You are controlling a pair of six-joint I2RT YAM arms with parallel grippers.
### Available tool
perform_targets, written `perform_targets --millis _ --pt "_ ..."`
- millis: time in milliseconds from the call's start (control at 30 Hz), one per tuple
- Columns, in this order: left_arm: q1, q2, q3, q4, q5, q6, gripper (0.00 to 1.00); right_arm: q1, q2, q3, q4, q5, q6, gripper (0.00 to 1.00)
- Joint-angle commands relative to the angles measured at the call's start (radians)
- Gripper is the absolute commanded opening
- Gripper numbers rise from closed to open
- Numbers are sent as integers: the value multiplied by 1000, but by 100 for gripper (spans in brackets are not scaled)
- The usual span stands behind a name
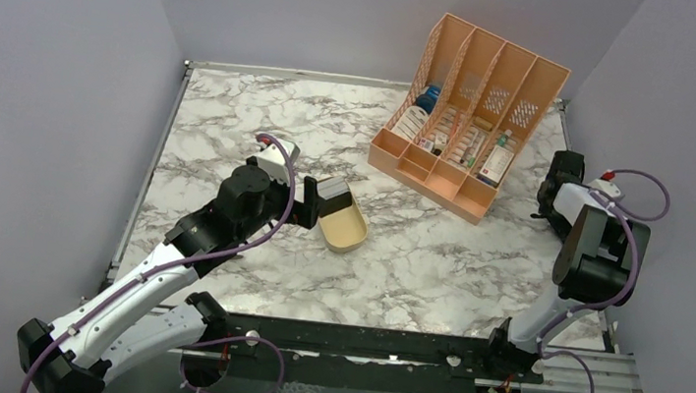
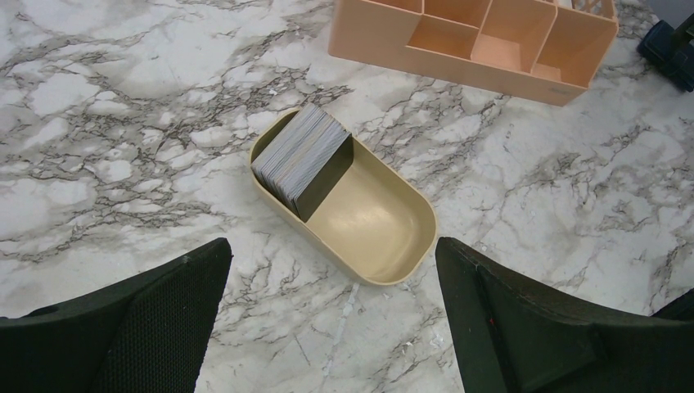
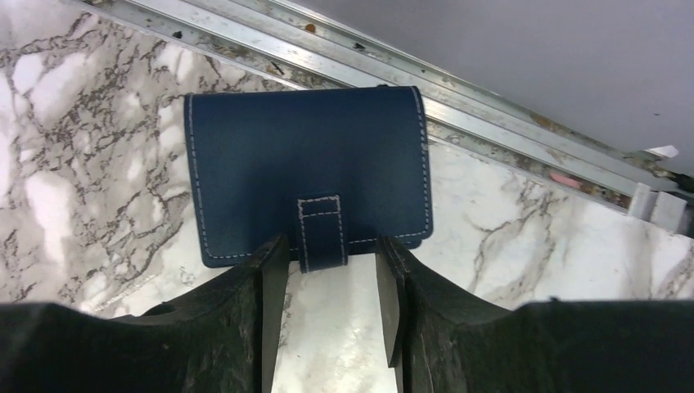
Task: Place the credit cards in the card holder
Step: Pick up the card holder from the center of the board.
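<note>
The credit cards (image 2: 299, 151) stand as a grey stack on edge in one end of a gold tin (image 2: 372, 225), also seen from the top view (image 1: 333, 192). My left gripper (image 2: 331, 250) is open and empty, hovering just short of the tin's empty end. The card holder (image 3: 307, 164) is a navy wallet lying closed by the table's right edge rail. My right gripper (image 3: 331, 246) is open, its fingertips on either side of the wallet's strap tab (image 3: 322, 233) without clamping it. In the top view the right gripper (image 1: 555, 186) hides the wallet.
A peach slotted file rack (image 1: 466, 121) with small items stands at the back right; its front shows in the left wrist view (image 2: 475, 41). A metal rail (image 3: 409, 74) and the wall run right behind the wallet. The tabletop is marble-patterned.
</note>
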Motion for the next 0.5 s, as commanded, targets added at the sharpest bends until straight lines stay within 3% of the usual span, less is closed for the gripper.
perform_targets --millis 0,467 --pt "4 -7 -11 23 -11 16 99 -23 26 -4 90 -33 -33 43" --pt "4 0 -8 23 -21 19 99 -28 15 -30 56 -128 28 37"
